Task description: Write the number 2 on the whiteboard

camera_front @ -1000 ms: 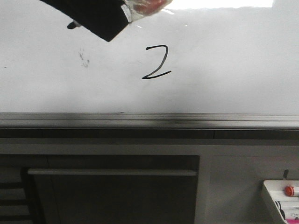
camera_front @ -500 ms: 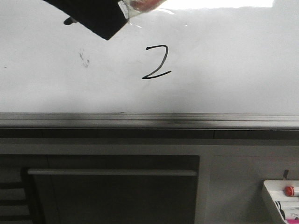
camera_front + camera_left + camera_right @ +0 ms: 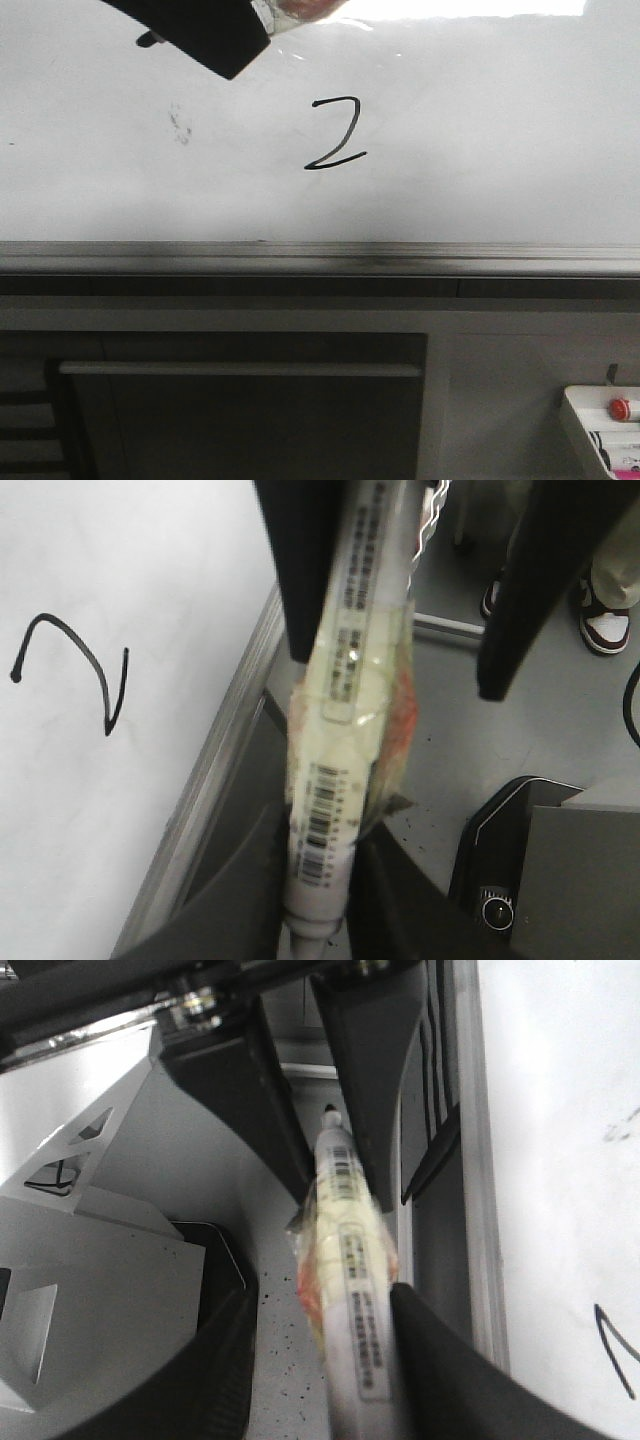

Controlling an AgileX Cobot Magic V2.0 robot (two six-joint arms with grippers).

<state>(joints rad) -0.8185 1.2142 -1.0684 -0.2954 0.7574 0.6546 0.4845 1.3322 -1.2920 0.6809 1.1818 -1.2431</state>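
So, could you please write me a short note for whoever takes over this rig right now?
Left gripper: shut on the white tape-wrapped marker pen, near its tip end.
Right gripper: open, fingers apart around the marker's other end, one finger against it.
The black, angular hand-drawn number 2 is complete on the large glossy white whiteboard, above its grey metal ledge. The marker is off the board.
Done: the writing.
Left: probably only settling the marker in one gripper and putting it away.
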